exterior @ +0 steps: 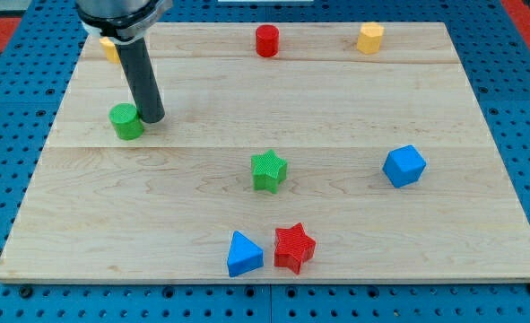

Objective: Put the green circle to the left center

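Our tip (152, 117) touches the green circle's (126, 121) right side near the board's (480, 179) left edge; we carry no jaws. A yellow block (108, 48), perhaps, hides behind the rod.

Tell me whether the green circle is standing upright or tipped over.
Upright: the green circle shows its flat round top facing up, beside my tip on its right.
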`<state>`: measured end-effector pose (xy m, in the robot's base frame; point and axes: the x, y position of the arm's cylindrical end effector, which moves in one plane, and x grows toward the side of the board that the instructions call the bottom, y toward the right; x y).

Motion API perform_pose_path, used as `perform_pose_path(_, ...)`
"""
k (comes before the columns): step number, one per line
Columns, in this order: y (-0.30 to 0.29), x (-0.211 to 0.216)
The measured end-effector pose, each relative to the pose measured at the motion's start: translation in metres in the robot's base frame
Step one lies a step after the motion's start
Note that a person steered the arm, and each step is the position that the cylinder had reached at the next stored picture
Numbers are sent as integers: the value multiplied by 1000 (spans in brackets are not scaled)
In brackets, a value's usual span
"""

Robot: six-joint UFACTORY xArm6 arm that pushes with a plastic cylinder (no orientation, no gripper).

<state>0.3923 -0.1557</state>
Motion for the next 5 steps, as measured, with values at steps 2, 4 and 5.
perform_pose_path(2, -50, 1)
perform_pose_path(4, -28, 1)
perform_pose_path(5, 58, 1)
